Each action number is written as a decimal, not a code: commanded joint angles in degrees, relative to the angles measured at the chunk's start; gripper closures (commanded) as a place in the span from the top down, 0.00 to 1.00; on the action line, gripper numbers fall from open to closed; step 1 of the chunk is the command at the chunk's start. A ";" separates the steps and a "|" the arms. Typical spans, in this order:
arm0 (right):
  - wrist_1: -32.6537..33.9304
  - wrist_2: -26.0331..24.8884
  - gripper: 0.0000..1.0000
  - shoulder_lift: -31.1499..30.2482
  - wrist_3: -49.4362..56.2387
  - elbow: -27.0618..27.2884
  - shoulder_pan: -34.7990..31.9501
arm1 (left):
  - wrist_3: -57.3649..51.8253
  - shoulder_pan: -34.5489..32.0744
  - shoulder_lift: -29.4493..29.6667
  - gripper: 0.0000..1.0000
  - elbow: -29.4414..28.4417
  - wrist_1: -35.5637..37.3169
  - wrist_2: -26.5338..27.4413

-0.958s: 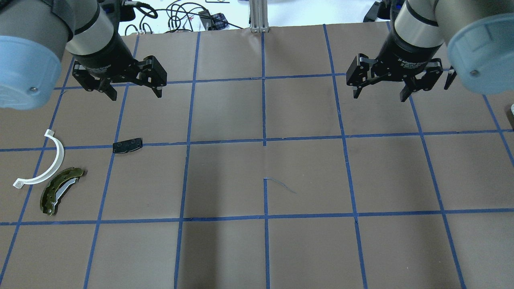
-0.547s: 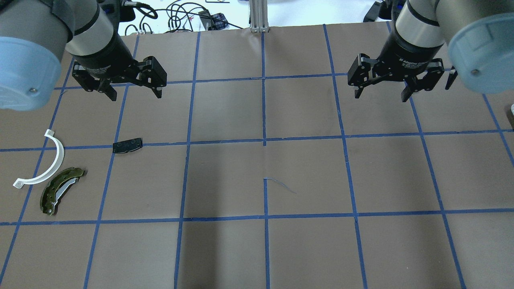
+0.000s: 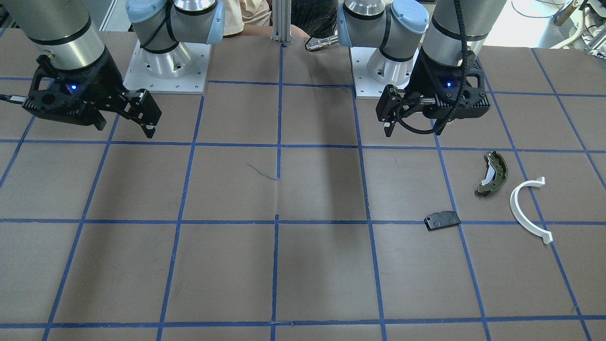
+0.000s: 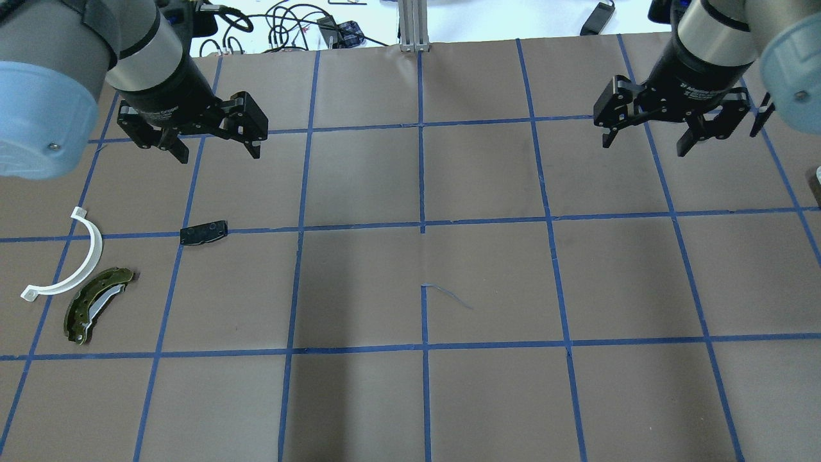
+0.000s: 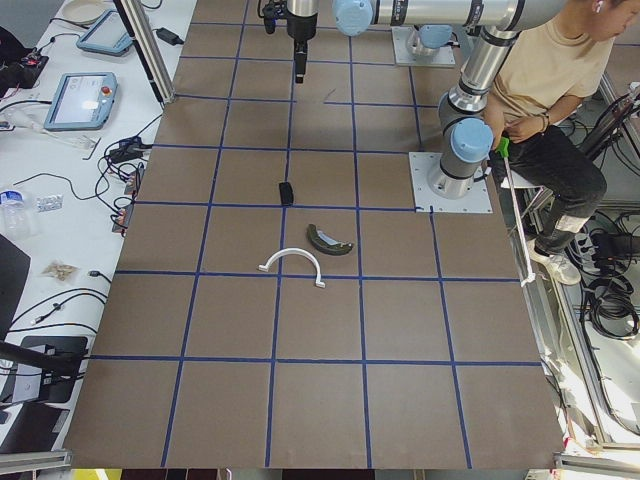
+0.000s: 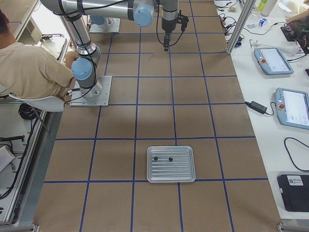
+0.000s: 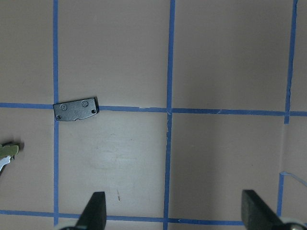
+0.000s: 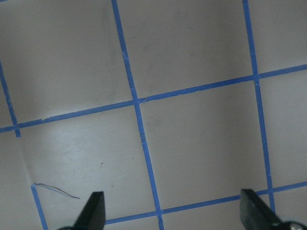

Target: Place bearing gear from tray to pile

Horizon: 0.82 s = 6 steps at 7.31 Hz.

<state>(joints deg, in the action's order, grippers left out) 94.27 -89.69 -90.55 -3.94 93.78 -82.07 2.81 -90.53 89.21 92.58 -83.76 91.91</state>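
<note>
The pile lies on the brown table on my left side: an olive-green brake shoe (image 4: 96, 305), a white half-ring arc (image 4: 69, 258) and a small flat black plate (image 4: 203, 232). My left gripper (image 4: 218, 154) hangs open and empty above the table, a little beyond the plate (image 7: 76, 110). My right gripper (image 4: 644, 146) is open and empty over bare table at the far right. The silver tray (image 6: 183, 178) shows only in the exterior right view, at the table's right end. Two small dark parts (image 6: 155, 158) lie in it; which is the bearing gear I cannot tell.
Blue tape lines grid the table. An aluminium post (image 4: 414, 25) and cables (image 4: 288, 25) stand beyond the far edge. The arm bases (image 3: 165, 71) sit at the robot's side. A seated person (image 5: 550, 100) is behind the robot. Tablets (image 6: 273, 60) lie on the side bench.
My right gripper has moved to the right and slightly toward the far edge, still open. The left gripper and the pile have stayed in place.
</note>
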 commanded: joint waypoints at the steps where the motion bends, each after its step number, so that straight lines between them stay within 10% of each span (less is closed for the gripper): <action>1: -0.05 0.04 1.00 1.50 7.58 0.00 7.67 | 0.00 0.00 0.00 1.00 0.06 0.00 0.02; 6: 6.32 0.31 1.00 9.76 38.69 -0.61 28.24 | -0.09 0.00 -0.18 1.00 0.41 0.09 0.02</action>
<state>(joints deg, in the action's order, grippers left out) 96.90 -89.30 -83.26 27.58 93.39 -58.50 2.79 -90.52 89.16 92.88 -83.71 91.91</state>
